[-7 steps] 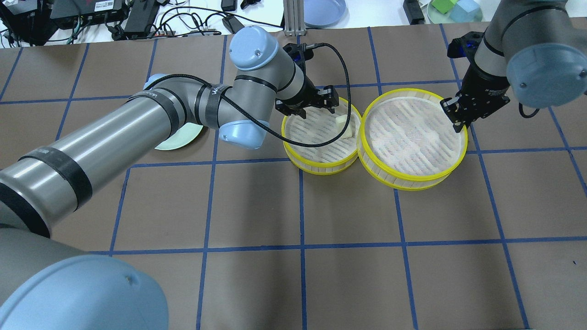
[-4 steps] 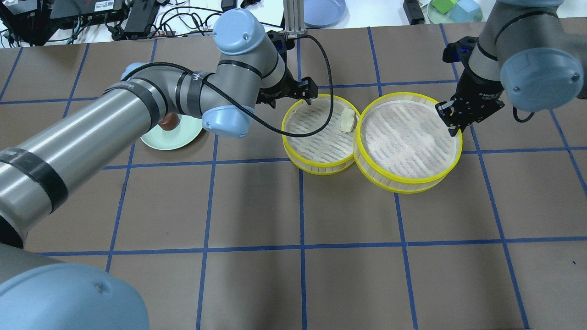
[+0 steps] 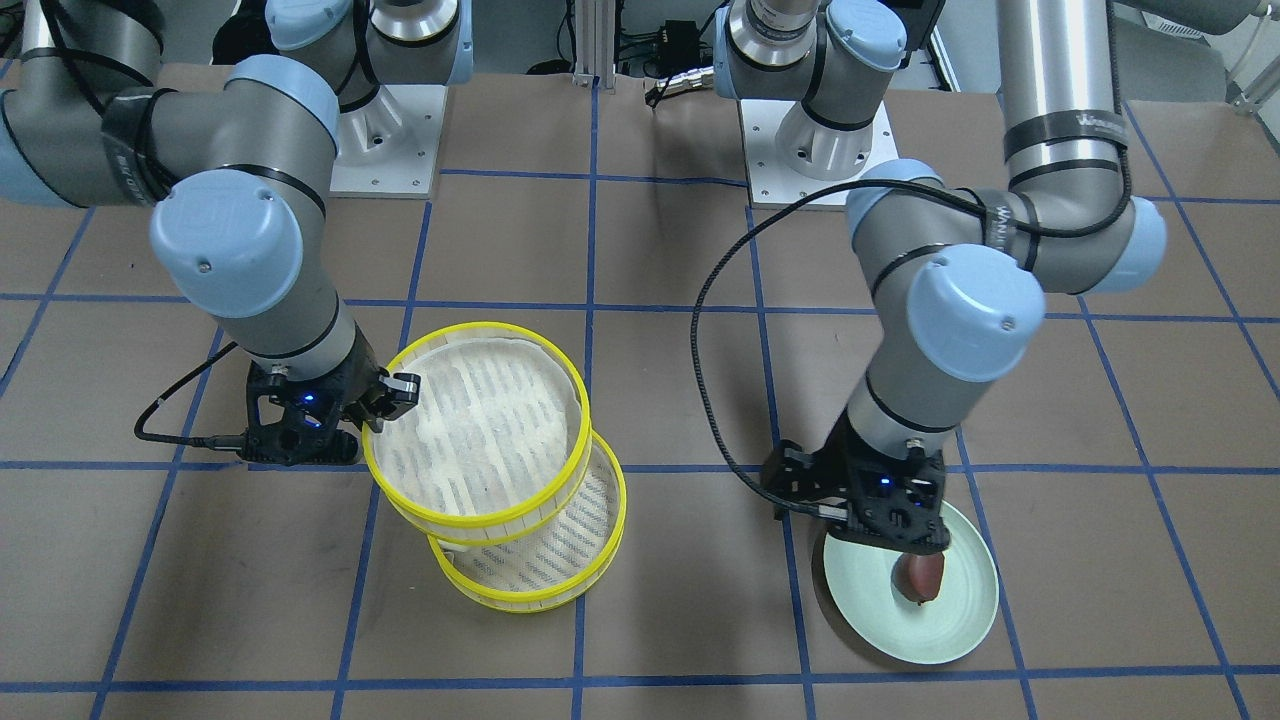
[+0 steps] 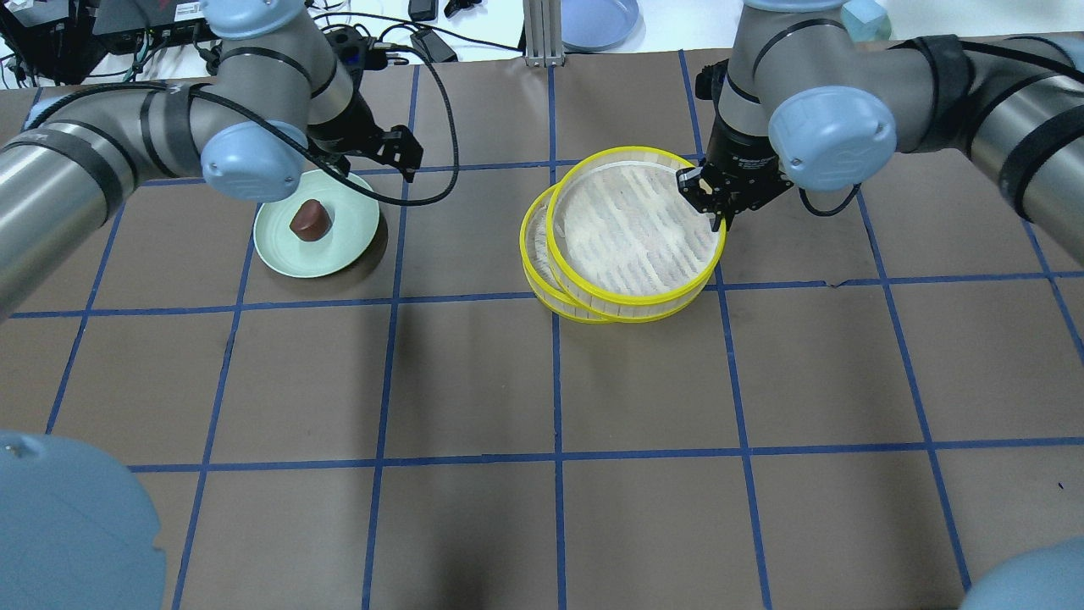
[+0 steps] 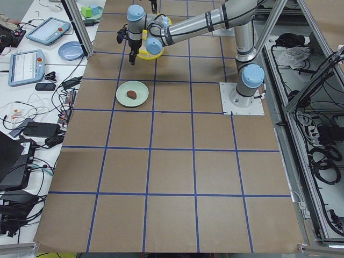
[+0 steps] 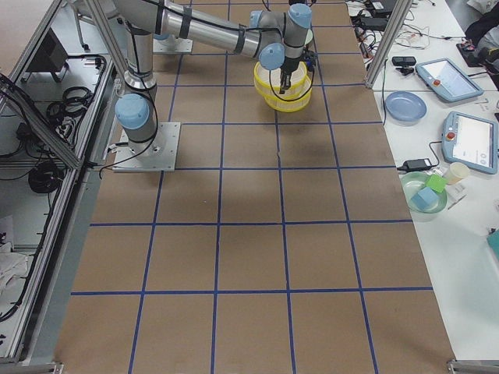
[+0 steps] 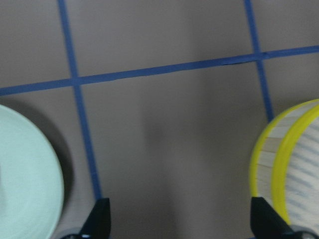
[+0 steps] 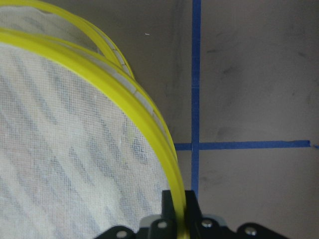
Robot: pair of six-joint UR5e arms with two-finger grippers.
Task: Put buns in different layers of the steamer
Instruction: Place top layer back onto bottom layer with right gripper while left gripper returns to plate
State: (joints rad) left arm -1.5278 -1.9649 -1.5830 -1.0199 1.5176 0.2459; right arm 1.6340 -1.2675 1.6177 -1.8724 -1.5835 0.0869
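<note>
My right gripper [image 4: 710, 193] is shut on the far-right rim of the upper steamer tray [image 4: 635, 229] and holds it over the lower tray [image 4: 535, 254], a little offset from it. The right wrist view shows the fingers [image 8: 172, 206] pinching that yellow rim. The cream-white bun is hidden under the upper tray. The dark reddish-brown bun [image 4: 309, 220] lies on the pale green plate [image 4: 347, 246]. My left gripper [image 4: 405, 157] is open and empty, above the table just right of the plate; its wide-apart fingertips [image 7: 99, 219] show in the left wrist view.
The brown table has a blue tape grid. A blue plate [image 4: 597, 21], cables and boxes lie beyond the far edge. My left arm reaches over the far left of the table, my right arm over the far right.
My right gripper has carried its tray leftward until it covers the tray with the cream bun. My left gripper has drawn back from that tray, leftward toward the green plate.
</note>
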